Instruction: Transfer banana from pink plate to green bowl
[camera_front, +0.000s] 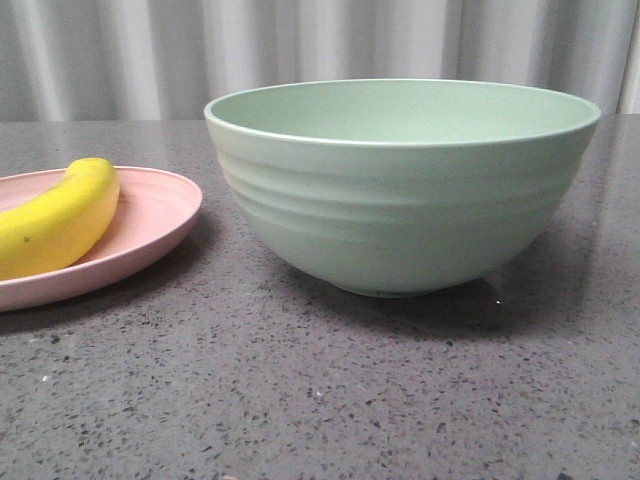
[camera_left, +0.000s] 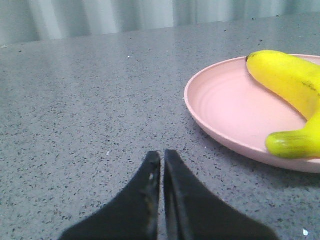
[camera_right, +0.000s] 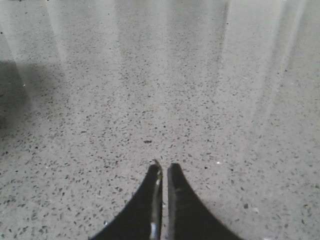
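The yellow banana (camera_front: 58, 220) lies on the pale pink plate (camera_front: 160, 225) at the left of the front view. The big mint-green bowl (camera_front: 400, 190) stands to the right of the plate, apart from it. Neither gripper shows in the front view. In the left wrist view my left gripper (camera_left: 162, 154) is shut and empty over bare table, with the pink plate (camera_left: 225, 110) and the banana (camera_left: 295, 95) off to one side. In the right wrist view my right gripper (camera_right: 164, 166) is shut and empty above bare table.
The table (camera_front: 300, 400) is a grey speckled stone-like surface. A pale pleated curtain (camera_front: 300, 50) hangs behind it. A dark shadow (camera_right: 15, 95) lies on the table in the right wrist view.
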